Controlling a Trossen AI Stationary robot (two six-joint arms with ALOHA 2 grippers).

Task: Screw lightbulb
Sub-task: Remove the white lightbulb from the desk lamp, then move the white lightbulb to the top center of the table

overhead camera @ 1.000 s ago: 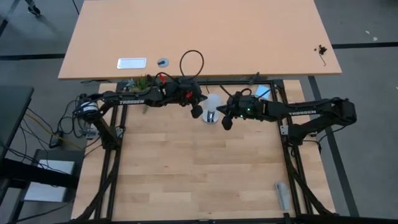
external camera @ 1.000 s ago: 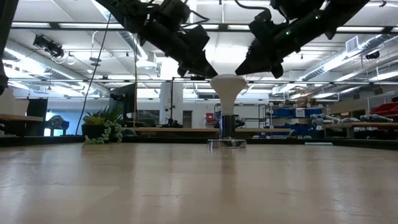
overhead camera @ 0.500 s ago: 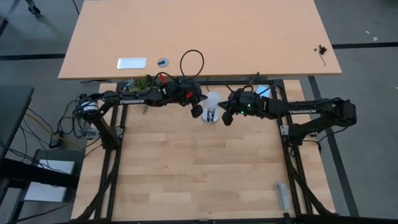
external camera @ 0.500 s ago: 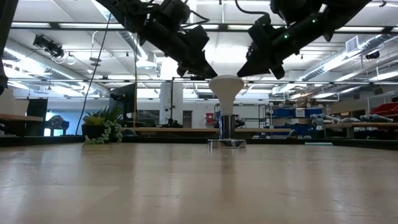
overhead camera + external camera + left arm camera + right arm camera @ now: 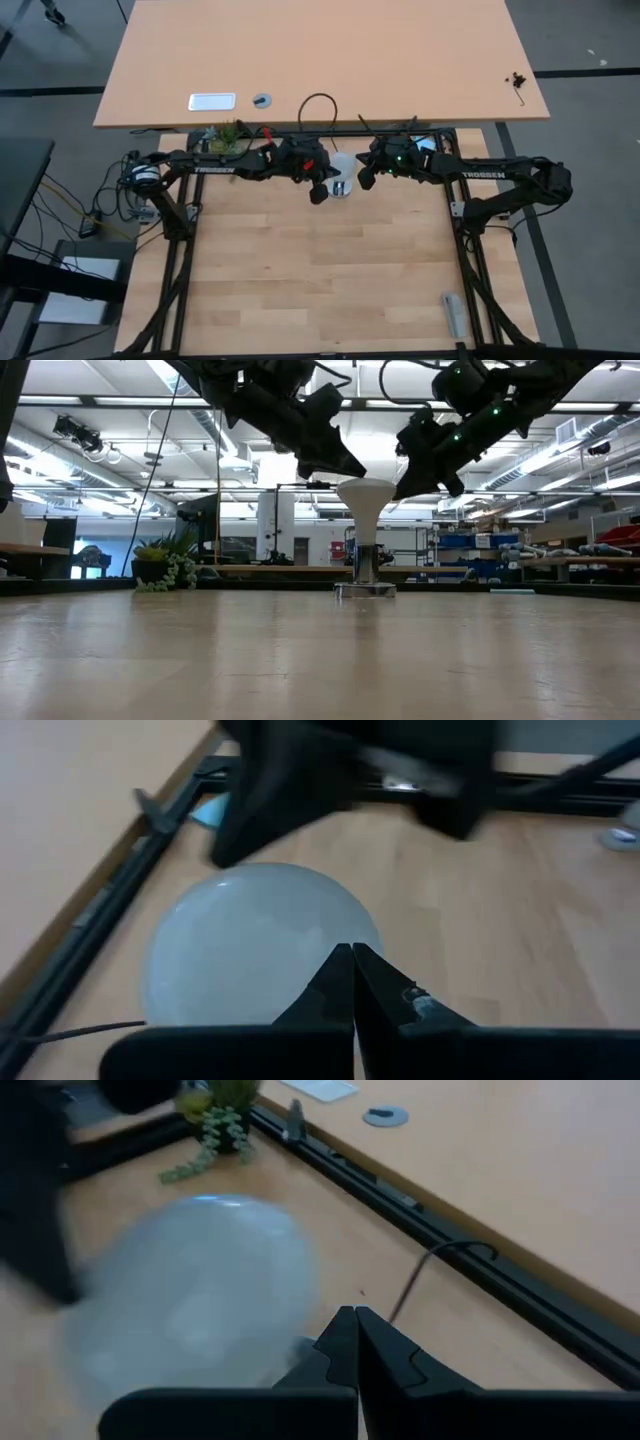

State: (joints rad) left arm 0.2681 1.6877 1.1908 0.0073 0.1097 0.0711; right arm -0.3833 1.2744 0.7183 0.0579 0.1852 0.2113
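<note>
**Bulb upright in its socket, 2 clenched grippers flanking the globe**

The lightbulb (image 5: 365, 510) stands upright near the far edge of the work table (image 5: 320, 290), globe up and narrow base down in a round silver socket (image 5: 365, 590) that sits flat on the wood. From above, the bulb (image 5: 343, 167) lies about midway along that far edge, just inside the black frame rail (image 5: 330, 133).

The left gripper (image 5: 318, 190) hangs close beside the bulb on the left arm's side, its fingers clenched together on nothing; in its wrist view the closed fingertips (image 5: 352, 982) point at the pale globe (image 5: 255, 940). The right gripper (image 5: 365, 177) sits just beside the bulb on the other side, also clenched and empty, its closed tips (image 5: 355, 1342) aimed at the blurred globe (image 5: 190, 1295). In the low view both grippers are at about the height of the globe's top, 1 on each side; whether either touches the glass cannot be told.

A black cord (image 5: 320, 105) runs from the socket area back to the far rail. A small plant (image 5: 226, 135) sits at the far edge, behind the left arm.

The near 2 thirds of the work table are open wood, with only a small grey object (image 5: 452, 312) near the front right corner
</note>
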